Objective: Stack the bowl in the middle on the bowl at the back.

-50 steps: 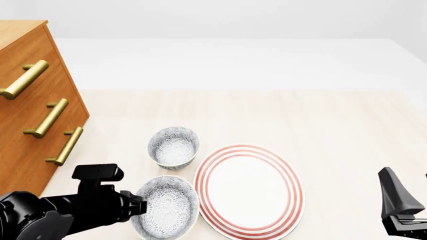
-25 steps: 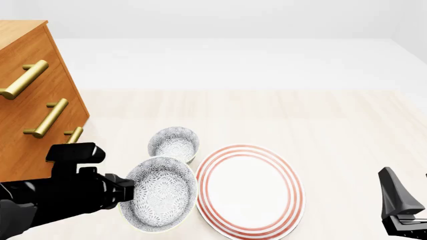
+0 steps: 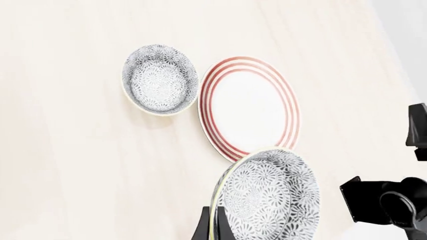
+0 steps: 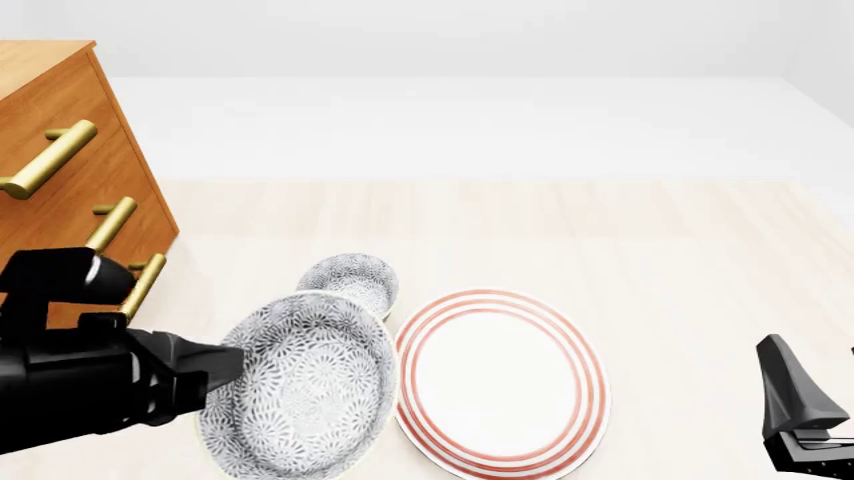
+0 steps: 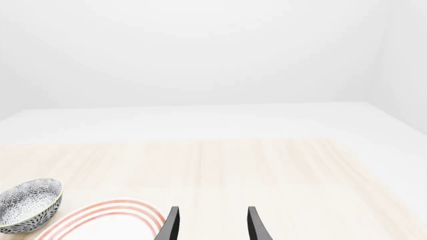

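While our left gripper [image 4: 220, 368] at lower left clamps the rim of the bowl in the middle [image 4: 304, 383], lifted and tilted, the bowl at the back [image 4: 350, 282] sits behind, beside the plate [image 4: 499, 380], and our right gripper [image 5: 212, 226] stays parted, empty.

no readable text anywhere from my station. i checked each surface in turn: the two speckled bowls, one held up [image 4: 304, 385] and one on the table [image 4: 350, 283], carry only a floral pattern, no letters or maker's mark. the plate [image 4: 501, 380] shows red rings, nothing written. the wooden drawer unit [image 4: 67, 200] has brass handles and bare fronts, no label or number. the arm housings i can see are plain black, no brand or serial legible. the tabletop [image 4: 667, 250] and the backdrop are unmarked in all three views.
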